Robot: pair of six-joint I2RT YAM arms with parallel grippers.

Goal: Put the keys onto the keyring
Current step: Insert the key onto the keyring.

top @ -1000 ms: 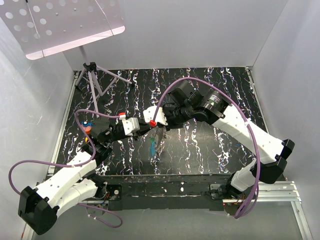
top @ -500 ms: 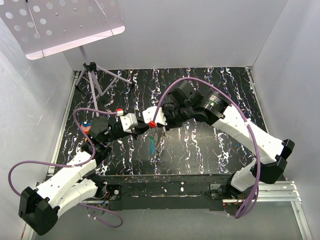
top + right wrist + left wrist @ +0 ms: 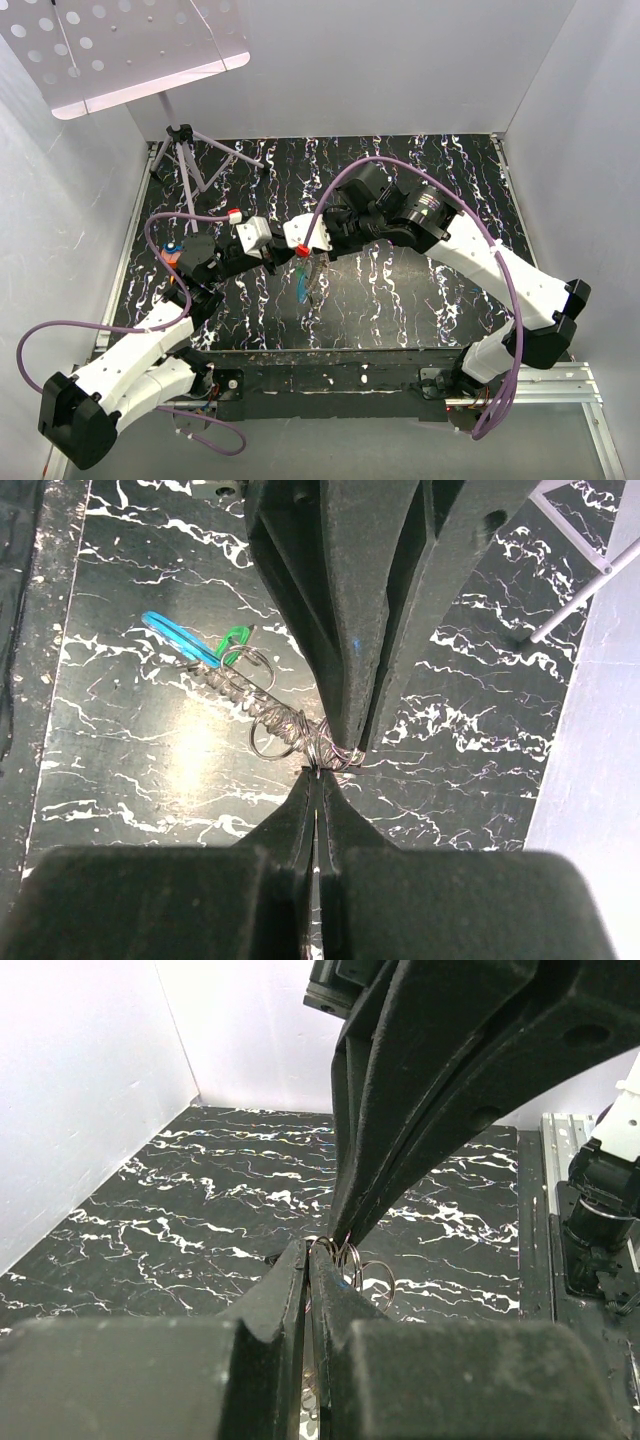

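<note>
Above the black marbled worktop [image 3: 420,300], the left gripper [image 3: 306,1252] and right gripper [image 3: 315,776] meet tip to tip, each pair of jaws pressed closed on the wire keyring [image 3: 272,736] (a tangle of silvery loops). The keys [image 3: 190,645], blue and green headed, trail from it near the worktop's middle.

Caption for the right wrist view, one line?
Left gripper and right gripper pinch the keyring; blue and green keys trail beyond.

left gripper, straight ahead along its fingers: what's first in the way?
Likely the right gripper, tip to tip with the left gripper; both look shut on the thin silvery wire keyring between them.
</note>
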